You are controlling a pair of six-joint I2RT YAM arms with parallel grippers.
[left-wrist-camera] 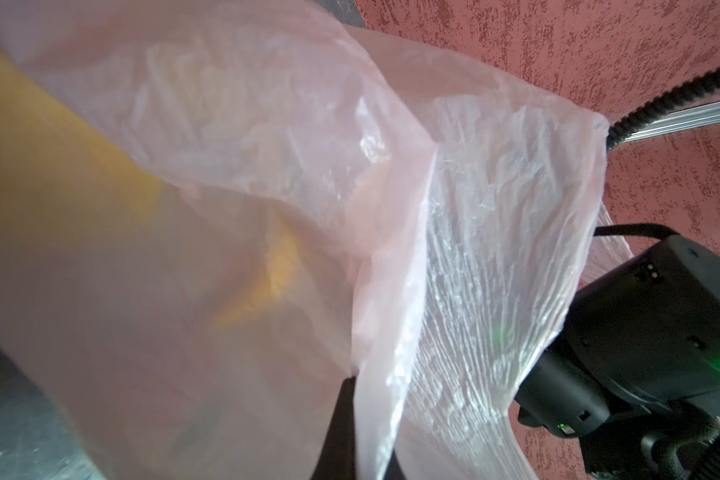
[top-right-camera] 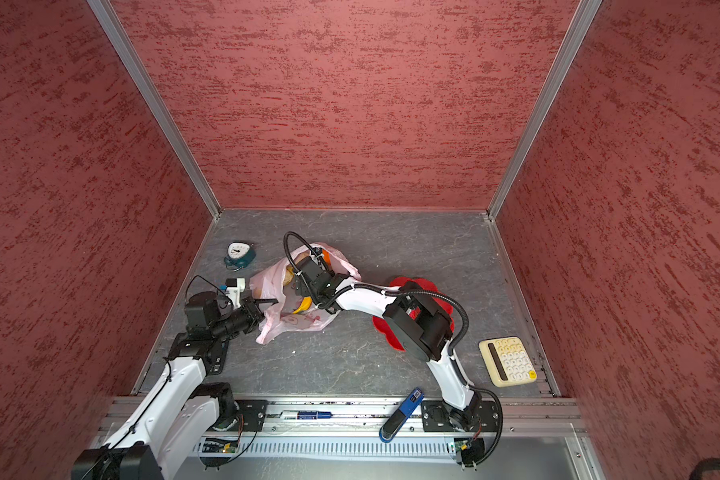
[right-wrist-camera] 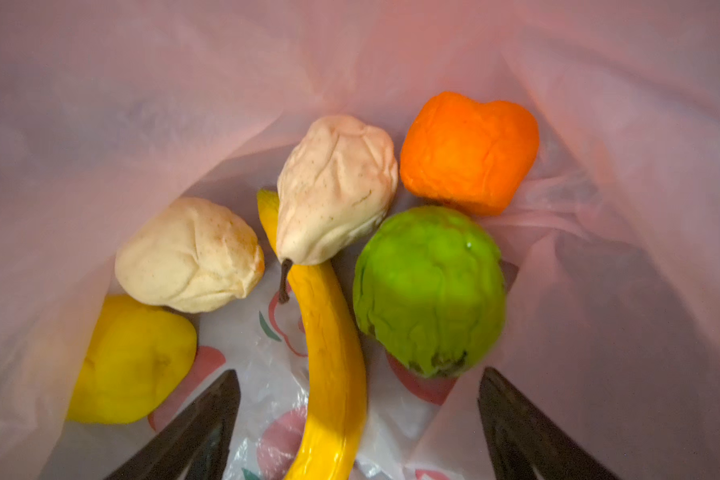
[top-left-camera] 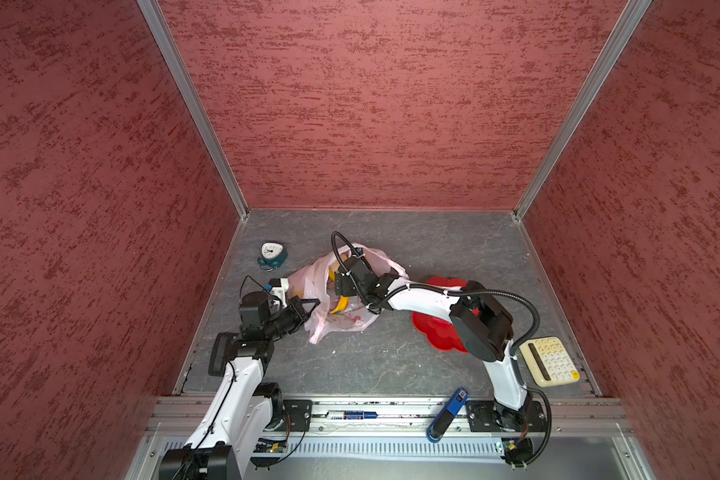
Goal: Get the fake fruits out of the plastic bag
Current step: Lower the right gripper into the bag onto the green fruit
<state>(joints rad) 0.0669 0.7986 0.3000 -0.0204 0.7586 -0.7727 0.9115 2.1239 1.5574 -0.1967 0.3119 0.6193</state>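
The plastic bag [top-left-camera: 344,322] lies mid-table, just left of a red plate [top-left-camera: 431,330]. The left claw [top-left-camera: 310,302] is clenched on the bag's left edge, with thin film pinched between its fingers. The right claw [right-wrist-camera: 360,374] reaches inside the bag, released and wide, grasping nothing. The banana [right-wrist-camera: 329,332] lies between its jaws, and beyond sit the green ball [right-wrist-camera: 429,286], orange [right-wrist-camera: 466,153], lemon [right-wrist-camera: 134,357] and two cream lumps [right-wrist-camera: 192,253] [right-wrist-camera: 333,191]

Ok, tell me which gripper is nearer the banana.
Right. The right gripper is inside the bag, open over the banana; the left gripper pinches the bag's edge.
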